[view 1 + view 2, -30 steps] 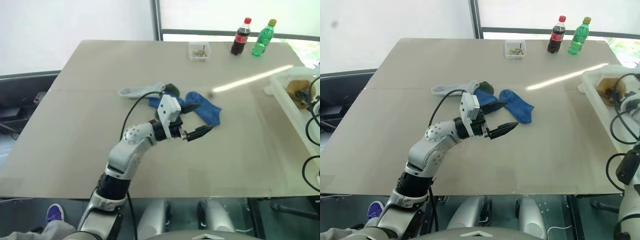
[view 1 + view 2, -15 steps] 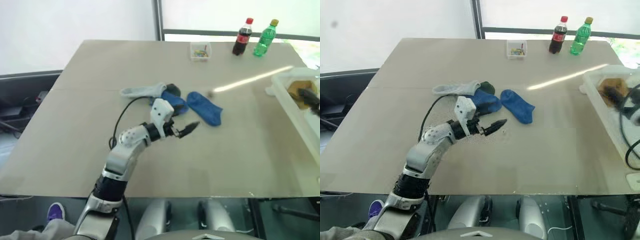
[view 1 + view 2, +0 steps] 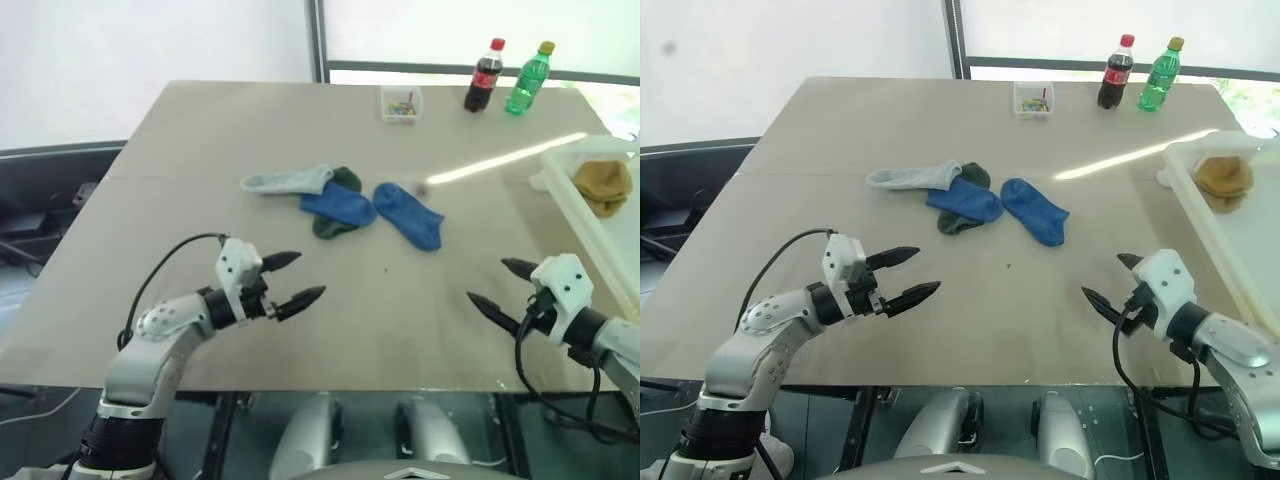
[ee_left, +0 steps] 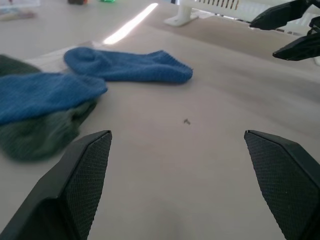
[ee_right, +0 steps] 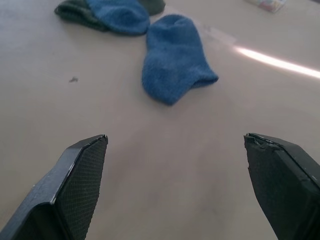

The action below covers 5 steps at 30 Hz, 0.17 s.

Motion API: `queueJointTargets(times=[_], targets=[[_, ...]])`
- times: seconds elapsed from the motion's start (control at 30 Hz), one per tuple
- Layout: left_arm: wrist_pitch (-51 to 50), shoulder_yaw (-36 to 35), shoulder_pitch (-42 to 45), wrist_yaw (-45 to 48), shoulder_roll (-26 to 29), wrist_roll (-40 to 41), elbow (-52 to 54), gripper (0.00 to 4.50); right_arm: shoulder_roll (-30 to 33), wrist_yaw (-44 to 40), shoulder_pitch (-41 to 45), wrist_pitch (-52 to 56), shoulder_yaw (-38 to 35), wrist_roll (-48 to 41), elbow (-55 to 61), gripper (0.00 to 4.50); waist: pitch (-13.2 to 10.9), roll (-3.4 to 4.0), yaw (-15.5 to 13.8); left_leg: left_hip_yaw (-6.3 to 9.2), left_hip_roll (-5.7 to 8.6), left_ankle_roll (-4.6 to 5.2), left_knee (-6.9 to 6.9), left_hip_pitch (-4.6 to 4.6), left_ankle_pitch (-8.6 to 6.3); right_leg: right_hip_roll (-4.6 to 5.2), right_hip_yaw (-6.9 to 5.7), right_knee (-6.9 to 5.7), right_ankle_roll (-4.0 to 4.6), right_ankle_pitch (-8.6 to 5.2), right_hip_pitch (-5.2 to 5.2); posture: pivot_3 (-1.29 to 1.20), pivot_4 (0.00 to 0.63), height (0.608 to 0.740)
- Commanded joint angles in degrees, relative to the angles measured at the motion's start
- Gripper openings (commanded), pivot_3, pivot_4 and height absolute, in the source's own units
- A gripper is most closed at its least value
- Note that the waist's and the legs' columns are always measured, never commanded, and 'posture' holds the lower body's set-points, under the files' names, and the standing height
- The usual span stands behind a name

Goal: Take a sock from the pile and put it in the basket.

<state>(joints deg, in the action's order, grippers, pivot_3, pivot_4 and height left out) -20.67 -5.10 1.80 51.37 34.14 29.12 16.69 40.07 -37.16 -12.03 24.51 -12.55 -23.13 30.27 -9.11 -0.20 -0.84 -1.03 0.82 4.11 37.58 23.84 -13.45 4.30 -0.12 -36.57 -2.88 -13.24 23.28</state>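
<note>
Beige tabletop [image 3: 150, 140] carries everything I see. My left tool [image 3: 290, 280] hangs over it at about 8 o'clock from the centre, fingers spread wide and empty. At centre lies the pile [image 3: 335, 198]: a light grey sock [image 3: 285, 181] at its 9 o'clock end, a blue sock [image 3: 338, 203] over a dark green sock [image 3: 335, 222], and a second blue sock [image 3: 408, 216] just beside them at 3 o'clock. A small clear box [image 3: 399, 103] sits at 12 o'clock, with a cola bottle [image 3: 484, 74] and a green bottle [image 3: 527, 77] toward 1 o'clock. My right tool [image 3: 496, 288] hovers at 4 o'clock, released, holding nothing. At 3 o'clock stands the basket [image 3: 575, 205], a mustard sock [image 3: 603, 184] inside.
</note>
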Motion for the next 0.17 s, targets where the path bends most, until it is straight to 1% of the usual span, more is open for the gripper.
queueJointTargets(times=[0.03,0.17], targets=[[0.0,-8.4,-5.7,1.3,4.3,3.0,4.4,4.5,1.0,-1.9,-4.6,-1.5,-5.8,-0.7,3.6,4.47,0.0,-0.03,0.0,0.05,-0.01,-0.02,-0.02,-0.01,-0.01,0.04,0.03,0.0,0.02,-0.01,-0.02,0.0,0.15,0.729],[-0.6,-10.9,-7.8,0.7,5.0,4.2,5.2,4.5,0.9,-2.0,-5.9,-1.2,-7.0,-1.1,4.5,4.47,0.0,-0.05,0.0,0.01,0.02,-0.02,-0.03,-0.04,-0.01,0.2,0.0,0.03,0.01,-0.01,-0.01,0.0,0.15,0.729]])
